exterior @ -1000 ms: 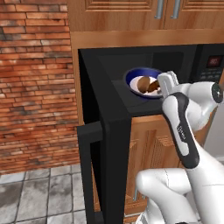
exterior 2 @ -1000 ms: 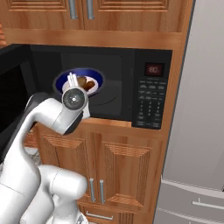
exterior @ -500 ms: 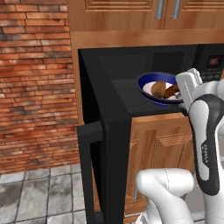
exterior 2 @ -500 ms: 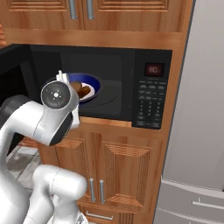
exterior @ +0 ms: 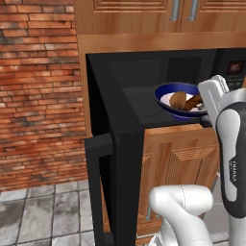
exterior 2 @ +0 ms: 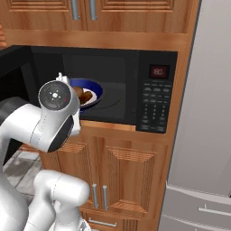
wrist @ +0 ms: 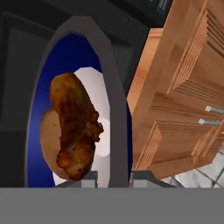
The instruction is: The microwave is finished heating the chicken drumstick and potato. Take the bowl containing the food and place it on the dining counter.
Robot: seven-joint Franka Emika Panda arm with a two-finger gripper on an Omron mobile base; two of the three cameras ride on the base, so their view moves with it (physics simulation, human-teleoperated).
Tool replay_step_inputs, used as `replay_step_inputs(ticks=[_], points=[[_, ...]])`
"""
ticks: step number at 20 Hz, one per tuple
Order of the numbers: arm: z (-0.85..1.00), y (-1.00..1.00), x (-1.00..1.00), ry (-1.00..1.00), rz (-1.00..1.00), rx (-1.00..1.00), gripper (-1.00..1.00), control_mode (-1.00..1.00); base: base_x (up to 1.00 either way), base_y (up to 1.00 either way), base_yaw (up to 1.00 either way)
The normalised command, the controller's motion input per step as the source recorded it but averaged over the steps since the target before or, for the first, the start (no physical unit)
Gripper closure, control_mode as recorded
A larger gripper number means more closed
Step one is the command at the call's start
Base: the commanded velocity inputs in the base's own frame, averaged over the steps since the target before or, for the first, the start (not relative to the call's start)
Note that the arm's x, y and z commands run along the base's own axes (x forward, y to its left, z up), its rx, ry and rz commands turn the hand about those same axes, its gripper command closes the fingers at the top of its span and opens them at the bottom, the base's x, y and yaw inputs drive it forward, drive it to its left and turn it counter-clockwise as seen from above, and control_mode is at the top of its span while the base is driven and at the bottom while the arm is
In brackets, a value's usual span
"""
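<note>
Right now the jaws are closed on the near rim of the bowl [wrist: 114,109]; in the hand view one fingertip sits inside the rim and one outside. Bowl is dark blue with a white inside. Drumstick [wrist: 74,127] lies across the potato [wrist: 50,144] inside it, both touching.

From the left base view the gripper [exterior: 210,98] meets the bowl [exterior: 169,98] at its right side, white arm rising from below. Bowl sits at the front edge of the microwave [exterior: 144,77] opening, partly over the front lip of the cavity floor; cannot tell whether it is lifted or resting on that floor. Drumstick [exterior: 194,101] and potato [exterior: 178,100] are side by side in it.

From the right base view the bowl [exterior 2: 92,88] shows just behind the arm's round joint, in the left part of the cavity. Microwave [exterior 2: 155,97] keypad panel and small red display are to the right. Microwave door [exterior: 115,182] hangs open toward the camera on the left. Wooden cabinets [exterior 2: 126,180] are below and above, a brick wall [exterior: 38,96] further left, and a grey fridge [exterior 2: 203,135] stands to the right.
</note>
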Motion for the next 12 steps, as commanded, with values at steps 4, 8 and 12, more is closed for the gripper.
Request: replay_step_inputs(ticks=[4, 8, 12], points=[[0.00, 0.00, -0.52, 0.00, 0.00, 0.00, 1.00, -1.00, 0.00, 0.00, 0.00], [0.00, -0.01, -0.69, 0.00, -0.02, 0.00, 1.00, -1.00, 0.00, 0.00, 0.00], [0.00, -0.14, -0.48, -0.01, -0.20, 0.00, 1.00, -1.00, 0.00, 0.00, 0.00]])
